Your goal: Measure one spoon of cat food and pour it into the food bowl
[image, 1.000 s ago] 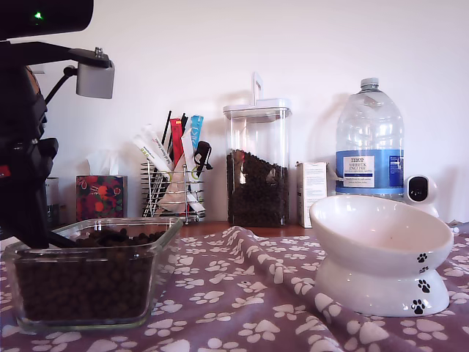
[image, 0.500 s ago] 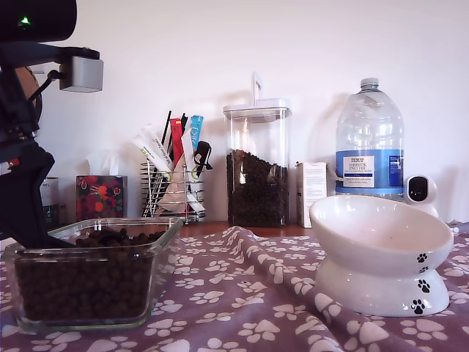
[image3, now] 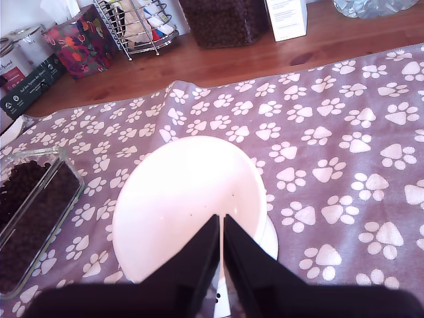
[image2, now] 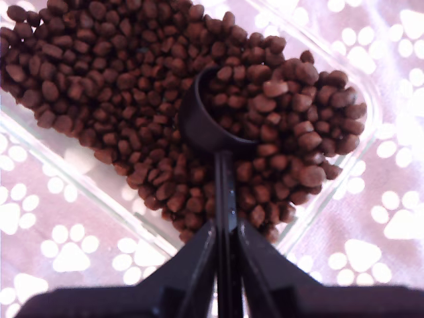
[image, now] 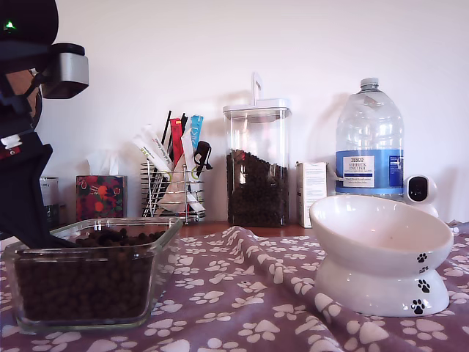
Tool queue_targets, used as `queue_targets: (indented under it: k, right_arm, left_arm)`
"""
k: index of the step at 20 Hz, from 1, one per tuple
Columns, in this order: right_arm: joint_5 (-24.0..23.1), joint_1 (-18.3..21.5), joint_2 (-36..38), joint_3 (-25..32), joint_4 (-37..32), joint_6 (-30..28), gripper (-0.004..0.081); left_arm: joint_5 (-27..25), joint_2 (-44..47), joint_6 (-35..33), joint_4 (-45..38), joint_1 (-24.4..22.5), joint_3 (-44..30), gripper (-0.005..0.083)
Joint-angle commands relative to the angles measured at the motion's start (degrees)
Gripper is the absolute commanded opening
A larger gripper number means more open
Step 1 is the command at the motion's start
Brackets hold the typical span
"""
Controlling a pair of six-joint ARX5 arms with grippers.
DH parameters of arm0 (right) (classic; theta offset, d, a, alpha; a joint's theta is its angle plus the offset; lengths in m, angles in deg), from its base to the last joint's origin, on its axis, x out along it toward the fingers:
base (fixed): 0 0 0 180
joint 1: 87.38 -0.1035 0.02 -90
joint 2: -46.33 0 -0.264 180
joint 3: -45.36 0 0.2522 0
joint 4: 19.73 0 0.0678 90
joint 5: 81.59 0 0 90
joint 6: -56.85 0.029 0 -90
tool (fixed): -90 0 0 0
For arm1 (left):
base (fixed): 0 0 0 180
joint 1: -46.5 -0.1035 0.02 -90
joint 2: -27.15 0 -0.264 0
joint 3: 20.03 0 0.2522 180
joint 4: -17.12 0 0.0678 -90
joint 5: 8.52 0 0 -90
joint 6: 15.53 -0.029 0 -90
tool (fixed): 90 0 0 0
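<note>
Black spoon [image2: 222, 132] clamped by its handle in my first claw [image2: 225, 255], cup sunk in cat food [image2: 132, 86].

The arm [image: 22, 183] at the exterior view's left edge has shifted further left across the two earlier pictures and now. Its grey camera box [image: 64, 70] has moved left and upward, from beside the far wall area above the tissue box to nearer the frame's left edge. The green indicator light [image: 9, 26] on the arm's upper housing has likewise travelled left. The lower black link now stands steeper over the glass dish [image: 88, 275].
</note>
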Motion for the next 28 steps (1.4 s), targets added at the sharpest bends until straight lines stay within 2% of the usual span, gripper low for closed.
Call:
queue_targets:
  k: [1,7,12,17,28]
  right_arm:
    - [0.07,-0.28,-0.28,0.07,-0.28,0.2,-0.0012]
    - [0.07,-0.28,-0.28,0.07,-0.26,0.2,-0.0012]
    - [0.09,-0.28,-0.31,0.07,-0.26,0.22,-0.0013]
    - [3.02,-0.31,-0.31,0.07,-0.26,0.24,-0.0013]
    - [3.3,-0.31,-0.31,0.07,-0.26,0.22,-0.0013]
  left_arm:
    - [1.53,-1.36,0.76,0.0,-1.05,-0.22,-0.0021]
    - [5.49,-2.95,1.7,-0.2,-4.48,-0.2,-0.0021]
    - [12.11,-5.68,2.75,-0.39,-7.28,-0.2,-0.0021]
    - [15.56,-6.16,2.78,-1.81,-9.31,-0.2,-0.0021]
    - [21.66,-6.16,2.64,-2.89,-17.7,-0.2,-0.0021]
